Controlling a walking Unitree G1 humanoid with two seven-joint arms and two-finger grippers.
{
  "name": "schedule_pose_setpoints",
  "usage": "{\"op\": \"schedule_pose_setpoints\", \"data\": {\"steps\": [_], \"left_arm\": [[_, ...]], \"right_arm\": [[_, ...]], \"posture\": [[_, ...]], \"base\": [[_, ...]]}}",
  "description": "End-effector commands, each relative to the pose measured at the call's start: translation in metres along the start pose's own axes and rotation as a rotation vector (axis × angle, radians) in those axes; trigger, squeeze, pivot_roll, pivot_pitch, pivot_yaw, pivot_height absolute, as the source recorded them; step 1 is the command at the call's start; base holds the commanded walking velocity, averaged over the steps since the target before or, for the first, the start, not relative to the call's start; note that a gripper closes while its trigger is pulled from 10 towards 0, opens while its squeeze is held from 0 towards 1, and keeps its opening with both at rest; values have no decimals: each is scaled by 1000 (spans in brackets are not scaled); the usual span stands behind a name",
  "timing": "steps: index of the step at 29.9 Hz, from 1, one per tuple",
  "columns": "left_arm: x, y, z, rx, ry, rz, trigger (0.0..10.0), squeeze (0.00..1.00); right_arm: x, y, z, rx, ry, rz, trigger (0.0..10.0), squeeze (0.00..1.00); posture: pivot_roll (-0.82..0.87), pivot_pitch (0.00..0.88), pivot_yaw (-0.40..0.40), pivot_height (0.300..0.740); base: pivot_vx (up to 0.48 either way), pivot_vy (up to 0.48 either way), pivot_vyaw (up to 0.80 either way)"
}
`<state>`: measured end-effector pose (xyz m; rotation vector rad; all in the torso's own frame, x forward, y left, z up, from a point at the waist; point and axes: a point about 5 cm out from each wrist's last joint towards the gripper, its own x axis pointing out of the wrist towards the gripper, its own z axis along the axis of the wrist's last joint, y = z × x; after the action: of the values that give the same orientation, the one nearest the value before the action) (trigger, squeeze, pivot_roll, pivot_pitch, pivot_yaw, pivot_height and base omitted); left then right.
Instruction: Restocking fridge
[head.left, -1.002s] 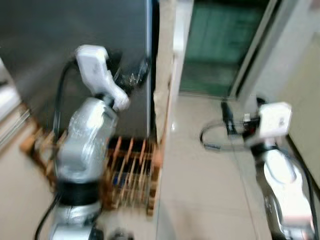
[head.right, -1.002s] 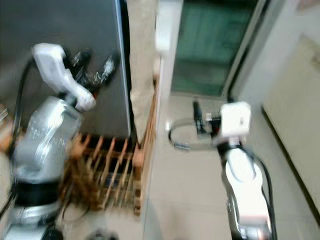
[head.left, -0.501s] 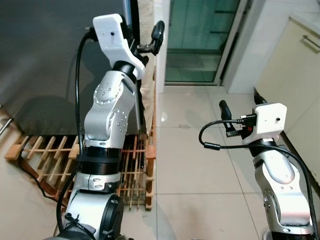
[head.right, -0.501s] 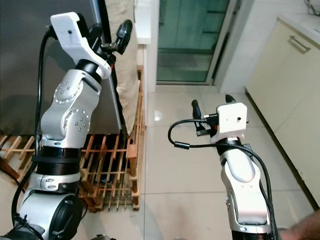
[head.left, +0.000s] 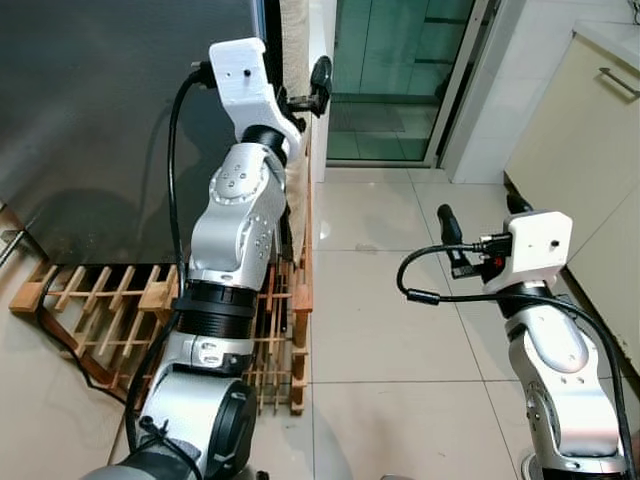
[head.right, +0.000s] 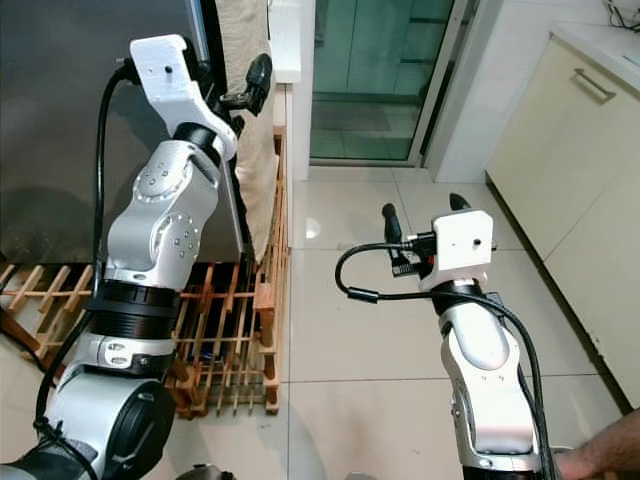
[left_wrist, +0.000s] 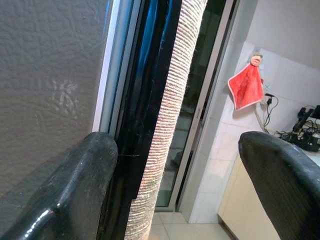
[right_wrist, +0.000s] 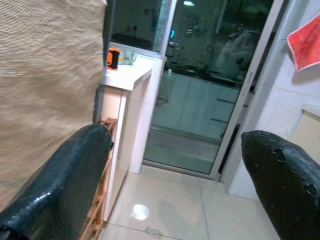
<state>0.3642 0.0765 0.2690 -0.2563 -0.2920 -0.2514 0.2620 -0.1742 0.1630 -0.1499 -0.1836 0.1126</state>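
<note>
- Left gripper (left_wrist: 175, 170) raised at the dark fridge door (head.left: 110, 110) edge, fingers spread wide, empty.
- Right gripper (right_wrist: 175, 165) held over the tiled floor (head.left: 400, 330), wide apart, gripping nothing.

Silver arms, white wrist housings, black cables, black-fingered hands
</note>
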Motion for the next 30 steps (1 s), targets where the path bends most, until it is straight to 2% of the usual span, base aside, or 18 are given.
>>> {"op": "schedule_pose_setpoints", "data": {"steps": [1, 3, 8, 9, 10, 12, 13, 14, 15, 17, 18, 19, 22, 24, 27, 28, 29, 30], "left_arm": [[5, -13, -7, 10, 55, -52, 10000, 0], [7, -22, -9, -1, 70, -109, 10000, 0], [14, -92, -19, -173, 143, -494, 10000, 0], [14, -92, -19, -173, 143, -494, 10000, 0], [11, -112, -18, -223, 142, -602, 10000, 0], [8, -124, -16, -251, 134, -666, 10000, 0], [1, -156, -12, -305, 114, -817, 10000, 0], [-3, -176, -7, -360, 107, -889, 10000, 0], [-3, -176, -7, -360, 107, -889, 10000, 0], [-10, -205, 2, -434, 87, -991, 10000, 0], [-22, -236, 15, -499, 67, -1112, 10000, 0], [-29, -248, 20, -518, 56, -1173, 10000, 0], [-44, -253, 31, -519, -3, -1296, 10000, 0], [-45, -250, 31, -514, -11, -1300, 10000, 0], [-20, -212, 24, -476, -32, -1124, 10000, 0], [-20, -212, 24, -476, -32, -1124, 10000, 0], [-12, -196, 20, -446, -38, -1064, 10000, 0], [-2, -163, 12, -397, -36, -944, 10000, 0]], "right_arm": [[1, 1, 0, 2, -1, 1, 10000, 0], [1, 2, 0, 3, 1, 5, 10000, 0], [5, 3, -1, 3, -3, 5, 10000, 0], [5, 3, -1, 3, -3, 5, 10000, 0], [5, 0, -2, 1, -3, -10, 10000, 0], [4, -3, -4, 0, 3, -28, 10000, 0], [0, -12, -10, 13, 29, -82, 10000, 0], [-3, -16, -13, 17, 41, -109, 10000, 0], [-3, -16, -13, 17, 41, -109, 10000, 0], [-5, -20, -17, 22, 58, -141, 10000, 0], [-7, -20, -19, 16, 66, -150, 10000, 0], [-8, -19, -19, 14, 66, -152, 10000, 0], [-11, -17, -16, -8, 45, -152, 10000, 0], [-11, -16, -15, -16, 41, -149, 10000, 0], [-6, -13, -12, -26, 29, -148, 10000, 0], [-6, -13, -12, -26, 29, -148, 10000, 0], [-5, -12, -11, -23, 24, -147, 10000, 0], [-3, -12, -11, -17, 24, -144, 10000, 0]], "posture": [[-178, 8, -7, 727], [-174, 6, -10, 727], [-198, 0, 0, 727], [-198, 0, 0, 727], [-216, 0, 10, 727], [-220, 0, 13, 727], [-245, 0, 33, 727], [-251, 0, 34, 727], [-251, 0, 34, 727], [-276, 0, 52, 727], [-317, 0, 70, 727], [-325, 0, 76, 727], [-360, 0, 97, 727], [-360, 0, 97, 727], [-346, 0, 71, 727], [-346, 0, 71, 727], [-333, 0, 60, 727], [-313, 0, 49, 727]], "base": [[0, 0, 0], [0, 0, 0], [0, 0, 0], [0, 0, 0], [0, 0, 0], [0, 0, 0], [0, 0, 0], [0, 0, 0], [0, 0, 0], [0, 0, 0], [0, 0, 0], [0, 0, 0], [0, 0, 0], [0, 0, 0], [0, 0, 0], [0, 0, 0], [0, 0, 0], [0, 0, 0]]}}
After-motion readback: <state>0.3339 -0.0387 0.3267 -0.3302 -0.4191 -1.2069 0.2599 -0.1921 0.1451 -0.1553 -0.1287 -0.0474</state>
